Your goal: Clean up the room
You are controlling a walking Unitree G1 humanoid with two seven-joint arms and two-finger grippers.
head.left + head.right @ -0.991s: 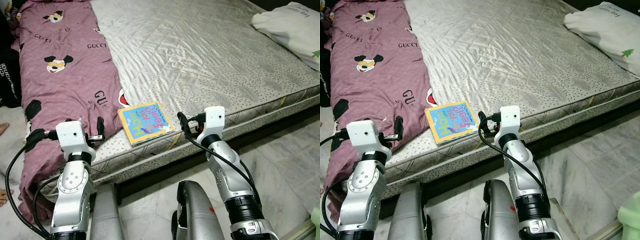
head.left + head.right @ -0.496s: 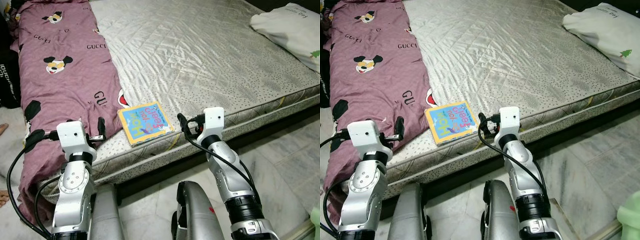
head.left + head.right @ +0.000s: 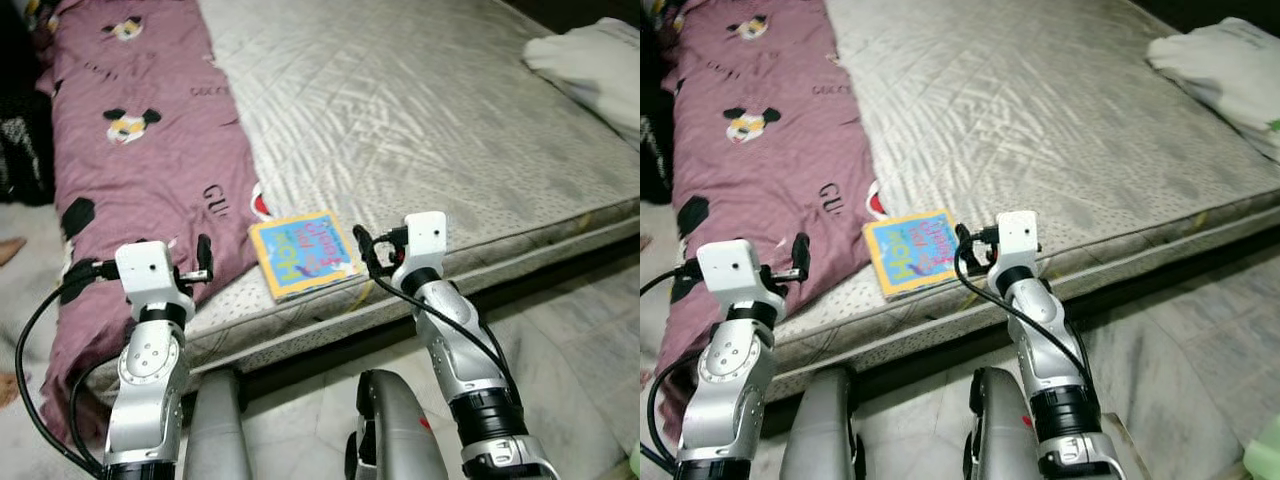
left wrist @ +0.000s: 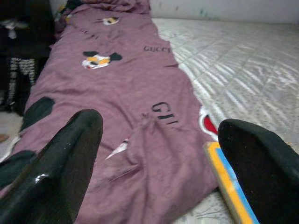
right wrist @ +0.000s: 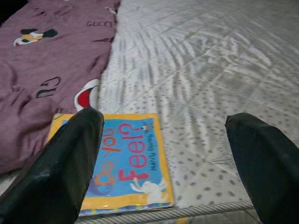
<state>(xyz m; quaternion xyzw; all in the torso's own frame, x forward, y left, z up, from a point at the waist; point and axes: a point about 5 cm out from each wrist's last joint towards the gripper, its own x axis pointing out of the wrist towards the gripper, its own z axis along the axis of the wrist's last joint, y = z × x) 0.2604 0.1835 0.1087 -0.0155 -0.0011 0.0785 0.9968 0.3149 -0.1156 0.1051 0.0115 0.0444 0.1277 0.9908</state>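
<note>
Grey quilted mattress (image 3: 420, 120) (bare) with purple blanket (image 3: 140, 170), book (image 3: 303, 254), pillow (image 3: 595, 65).

I log: book (image 5: 122, 162), yellow border, blue cover, red and purple lettering. Blanket (image 3: 140, 160), mauve-purple, black cartoon-mouse heads, black lettering. Mattress (image 3: 420, 120), silver-grey, quilted diamonds, dotted border. Pillow (image 3: 590, 62), white. Floor (image 3: 580, 350), grey marbled tile. My arms silver, fingers (image 4: 56, 168) black.
</note>
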